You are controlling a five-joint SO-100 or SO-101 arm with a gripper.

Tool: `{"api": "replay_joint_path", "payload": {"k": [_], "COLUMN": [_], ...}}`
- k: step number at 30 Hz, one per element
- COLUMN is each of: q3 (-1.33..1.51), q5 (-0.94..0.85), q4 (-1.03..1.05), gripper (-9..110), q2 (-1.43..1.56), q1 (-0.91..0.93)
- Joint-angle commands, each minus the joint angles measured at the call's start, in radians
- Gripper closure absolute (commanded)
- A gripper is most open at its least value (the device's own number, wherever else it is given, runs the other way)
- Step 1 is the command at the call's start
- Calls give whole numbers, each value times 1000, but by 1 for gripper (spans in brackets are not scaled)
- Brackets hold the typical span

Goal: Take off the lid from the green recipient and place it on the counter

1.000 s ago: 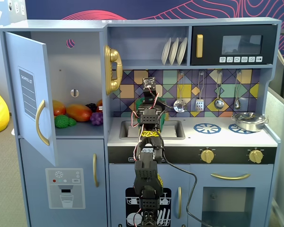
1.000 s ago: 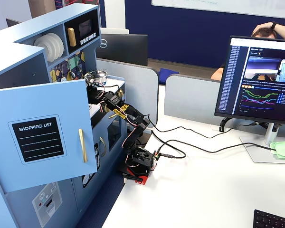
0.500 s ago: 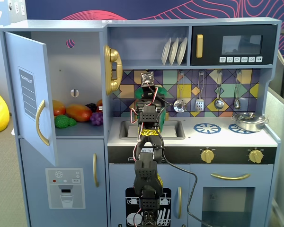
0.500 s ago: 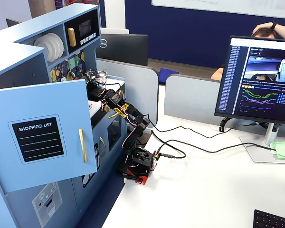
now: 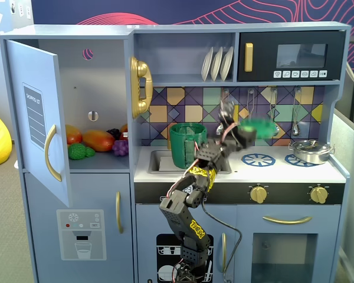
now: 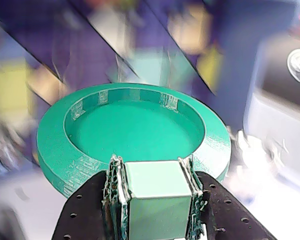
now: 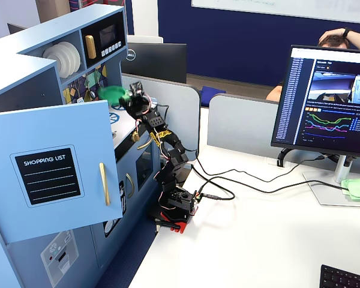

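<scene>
While the gripper [image 6: 157,192] squeezes the little knob tight, the lid [image 5: 258,126] hangs in the air above the counter [image 5: 283,172]. From the green pot [image 5: 186,145], which stands open by the sink, the lid is up at about two o'clock in a fixed view.

Steel pot [image 5: 310,151] on rt burner; toy fruit [image 5: 97,140] in open cupboard.

counter [image 5: 248,171]: white | steel pot [image 5: 310,151] on right burner ring [image 5: 297,160]
</scene>
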Motion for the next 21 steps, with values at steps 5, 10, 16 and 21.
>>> {"api": "replay_joint_path", "payload": {"k": [5,10,16,21], "q3": [261,310,359,325], "q5": [-20,-31,-14,52], "q4": [-299,-377,-397,-379], "gripper": [101,101,101,85], "q2": [-26,-100,-120,-69], "q1": [5,-3,-8,-25]}}
